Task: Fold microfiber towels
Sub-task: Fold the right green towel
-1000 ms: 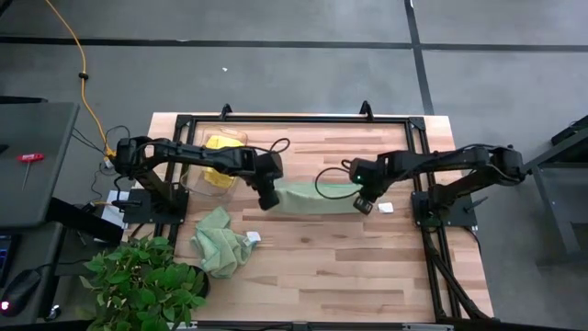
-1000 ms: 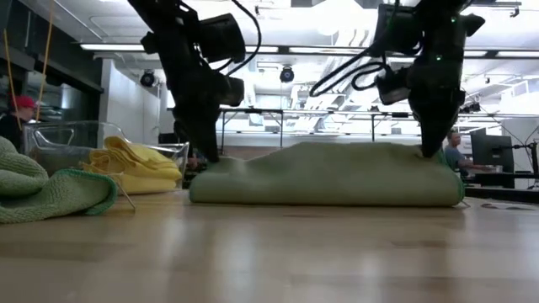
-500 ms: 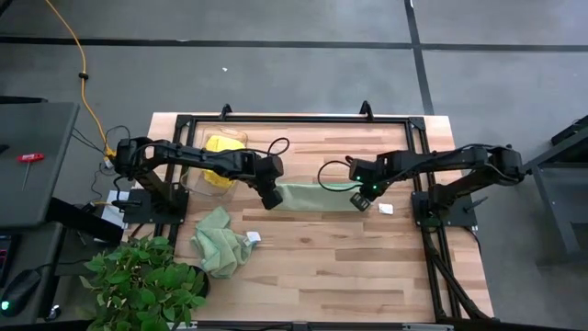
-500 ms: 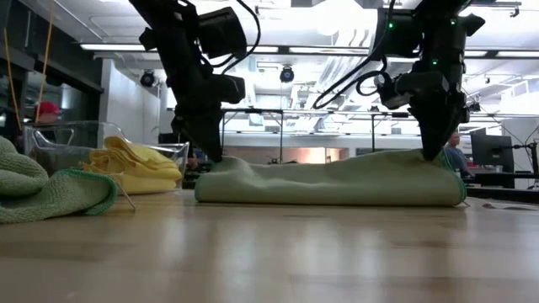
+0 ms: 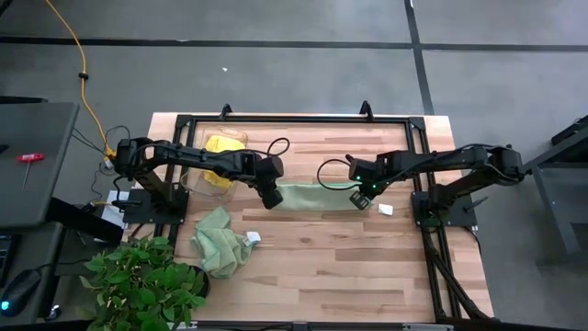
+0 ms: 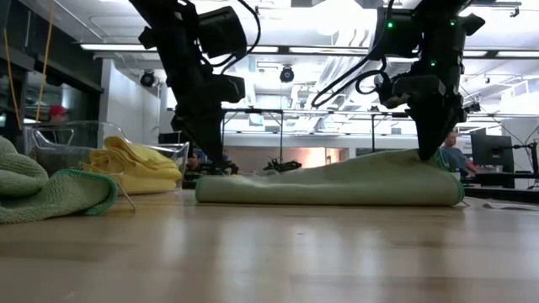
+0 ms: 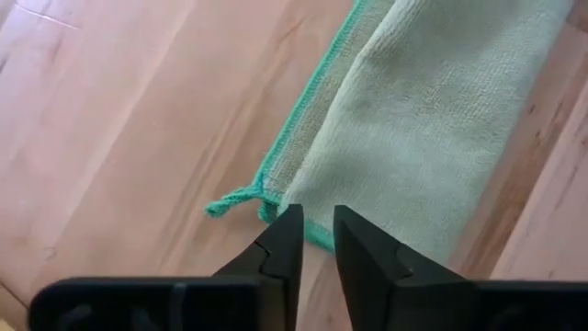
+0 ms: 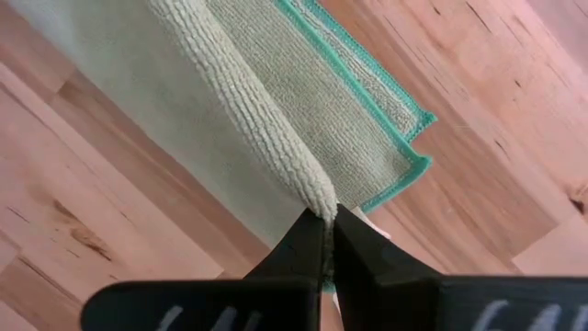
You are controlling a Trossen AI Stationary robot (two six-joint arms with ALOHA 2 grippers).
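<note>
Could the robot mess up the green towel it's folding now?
Maybe. The left hand has just opened and let its end drop, while the right hand is shut on a fold of the green towel. If the right arm lifts or pulls now, the fold could drag crooked. The left hand sits right above the towel's corner loop, so it might snag it when moving off.

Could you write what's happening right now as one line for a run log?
step: folding pale green microfiber towel | left gripper: open, just released corner | right gripper: pinching towel fold | crumpled green towel: waiting
</note>
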